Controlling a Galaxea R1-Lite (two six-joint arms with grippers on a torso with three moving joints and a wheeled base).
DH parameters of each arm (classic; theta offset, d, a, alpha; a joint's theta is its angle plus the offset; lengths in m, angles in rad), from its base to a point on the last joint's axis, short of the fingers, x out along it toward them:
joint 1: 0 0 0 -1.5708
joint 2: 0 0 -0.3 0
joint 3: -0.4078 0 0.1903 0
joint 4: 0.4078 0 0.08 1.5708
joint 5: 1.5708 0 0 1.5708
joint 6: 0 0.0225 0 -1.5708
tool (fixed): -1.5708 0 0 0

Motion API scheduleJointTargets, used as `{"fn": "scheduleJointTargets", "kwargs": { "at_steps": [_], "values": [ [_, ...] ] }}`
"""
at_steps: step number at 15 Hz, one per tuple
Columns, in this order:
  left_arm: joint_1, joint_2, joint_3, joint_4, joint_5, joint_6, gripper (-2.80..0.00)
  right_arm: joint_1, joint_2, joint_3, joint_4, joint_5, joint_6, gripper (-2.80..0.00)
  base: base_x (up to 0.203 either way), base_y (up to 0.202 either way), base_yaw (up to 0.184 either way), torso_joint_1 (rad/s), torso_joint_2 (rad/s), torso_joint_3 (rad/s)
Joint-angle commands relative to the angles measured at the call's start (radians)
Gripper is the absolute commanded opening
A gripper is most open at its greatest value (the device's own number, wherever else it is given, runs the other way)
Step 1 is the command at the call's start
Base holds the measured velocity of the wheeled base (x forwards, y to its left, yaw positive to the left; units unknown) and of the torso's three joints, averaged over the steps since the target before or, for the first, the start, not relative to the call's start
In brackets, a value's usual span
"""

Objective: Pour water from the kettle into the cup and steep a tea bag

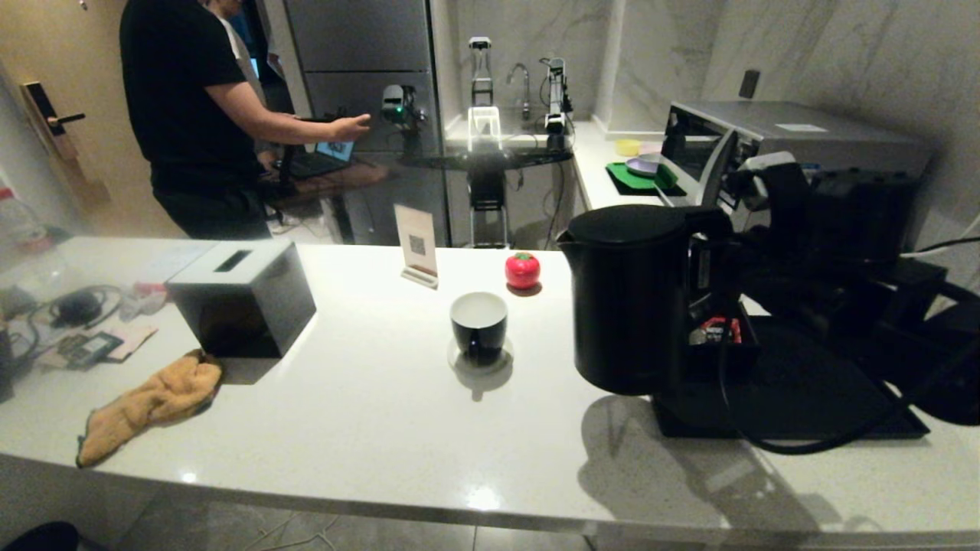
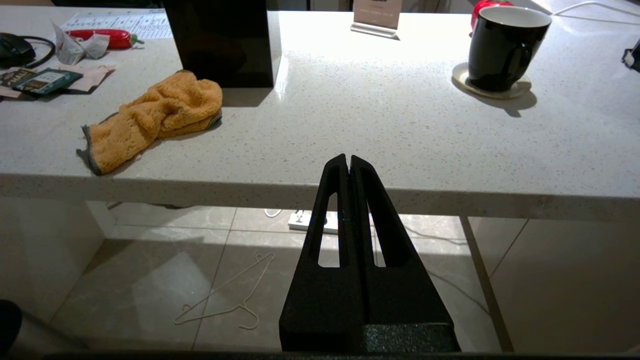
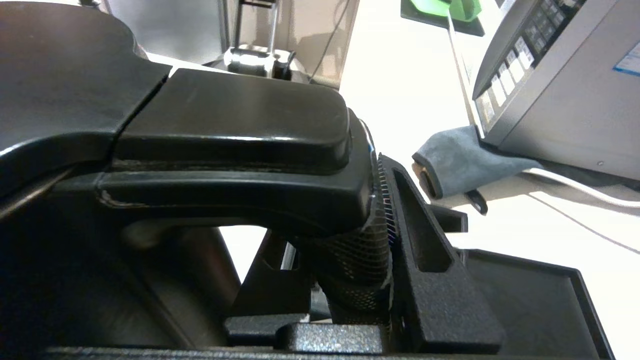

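Parked in front of and above the counter's front edge, the left gripper (image 2: pixel 349 162) has its fingers pressed together. Farther in, the right gripper (image 3: pixel 350 260) is clamped on the kettle's (image 1: pixel 632 298) handle, right of the cup (image 1: pixel 479 325) on its coaster.

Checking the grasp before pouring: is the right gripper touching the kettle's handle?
Touching: the right wrist view shows the right gripper clamped on the kettle handle.
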Motion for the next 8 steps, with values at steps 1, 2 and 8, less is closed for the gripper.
{"fn": "scheduleJointTargets", "kwargs": {
  "at_steps": [1,2,8],
  "values": [
    [0.000,0.000,0.000,0.000,0.000,0.000,-2.80,0.022,0.031,-0.053,0.018,-0.048,0.001,-2.80,0.000,0.000,0.000,0.000,0.00,0.000],
    [0.000,0.000,0.000,0.000,0.000,0.000,-2.80,0.039,0.052,-0.090,0.044,-0.101,0.006,-2.80,0.000,0.000,0.000,0.000,0.00,0.000],
    [0.000,0.001,0.000,0.000,0.000,0.000,-2.80,0.101,0.125,-0.196,0.105,-0.147,0.002,-2.80,0.000,0.000,0.000,0.000,0.00,0.000]
  ]
}}
